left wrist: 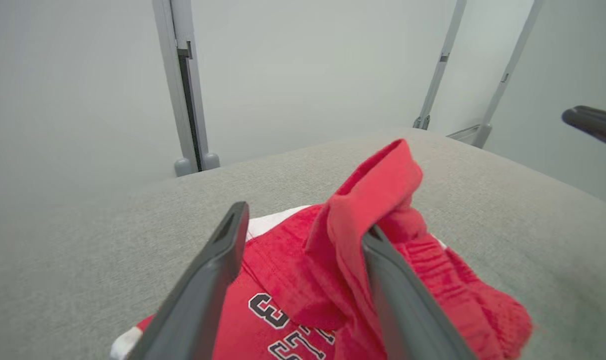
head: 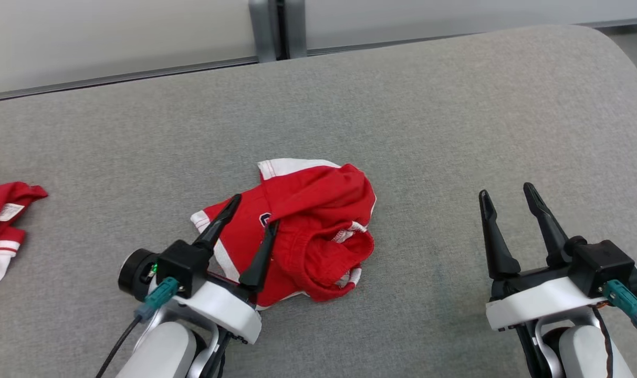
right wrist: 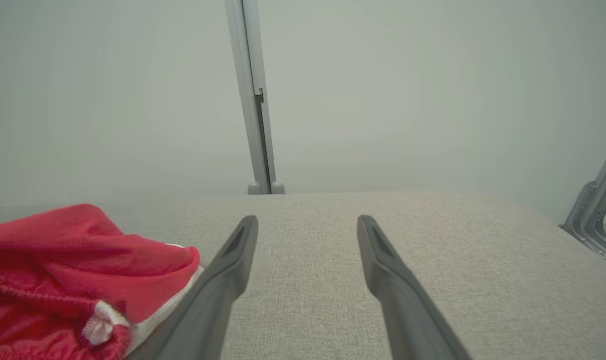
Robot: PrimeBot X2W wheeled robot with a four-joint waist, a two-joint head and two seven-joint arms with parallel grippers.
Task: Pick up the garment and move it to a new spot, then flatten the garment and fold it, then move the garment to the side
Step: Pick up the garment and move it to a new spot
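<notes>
Left pincer (head: 256, 210) spread wide over the crumpled red garment (head: 318, 210), which lies mid-surface with one fold draped on a finger. Right pincer (head: 506, 190) is wide too and holds nothing. Flattening looks next: each needs a white-trimmed edge to pull apart. Bare surface (head: 428, 105) lies right and beyond; another red cloth (head: 3, 220) crowds the left edge.

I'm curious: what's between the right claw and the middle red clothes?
Only bare grey fabric surface, seen in the head view, separates right gripper from garment.
</notes>
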